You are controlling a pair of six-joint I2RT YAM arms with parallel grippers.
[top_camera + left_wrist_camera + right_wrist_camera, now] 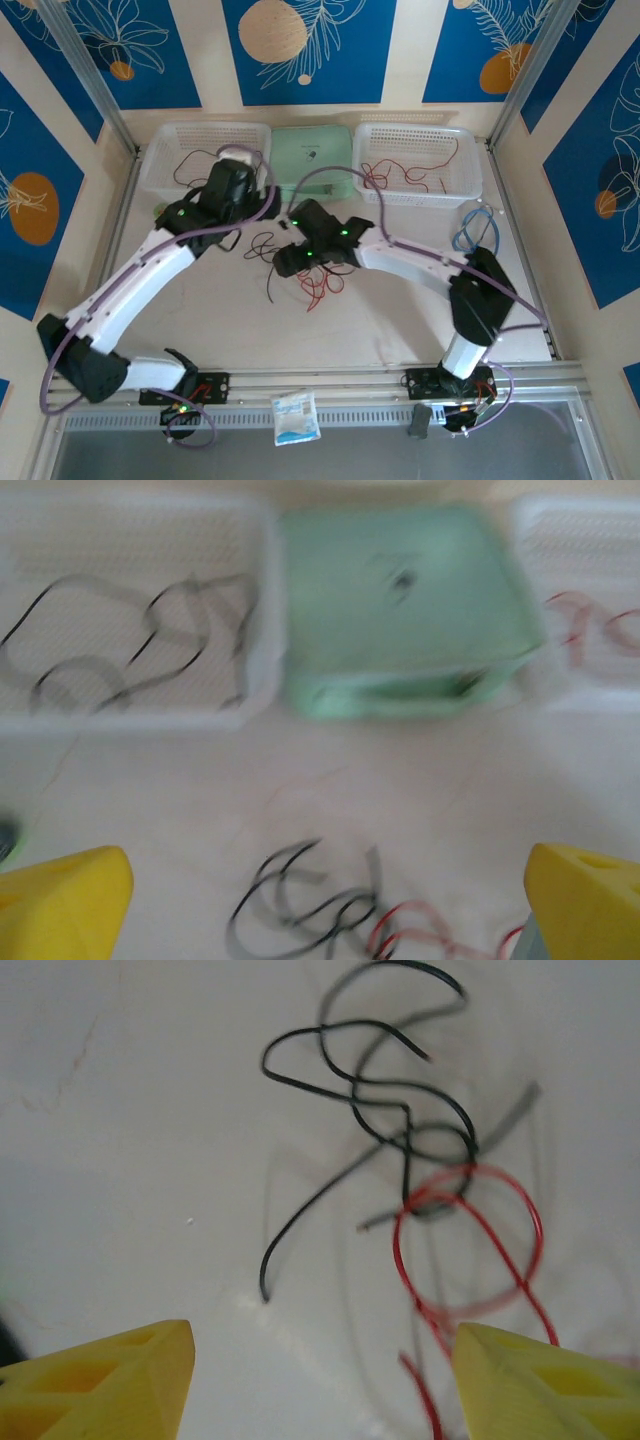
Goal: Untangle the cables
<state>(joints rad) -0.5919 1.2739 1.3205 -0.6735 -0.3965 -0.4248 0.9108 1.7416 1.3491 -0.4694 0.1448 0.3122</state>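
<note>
Top external view: finding the cables (315, 283) in a loose tangle at the centre of the frame, on the bare table (400, 320), with black strands to the left and red ones to the lower right. Finding more thin strands at the top of the frame, dark ones inside the left basket (160, 140) and red ones inside the right basket (470, 190). Noting a green box (313, 155) between the two baskets, close against both. Noting also a light-blue coiled cable (475, 230) at the right, just below the right basket, and a white packet (296, 415) at the bottom edge, between the arm bases.

Right wrist view: looking past the right gripper (322, 1345), partly open, with the yellow fingers (110, 1380) sitting in the two lower corners and gripping nothing. Seeing the tangle just ahead, in the upper and right part of the frame, black strands curling above and a red loop crossing them at the right.

Left wrist view: looking past the left gripper (325, 880), spread wide and holding nothing. Seeing the tangle at the bottom centre, much blurred, black on the left and red on the right. Seeing the baskets and the green box along the top.
</note>
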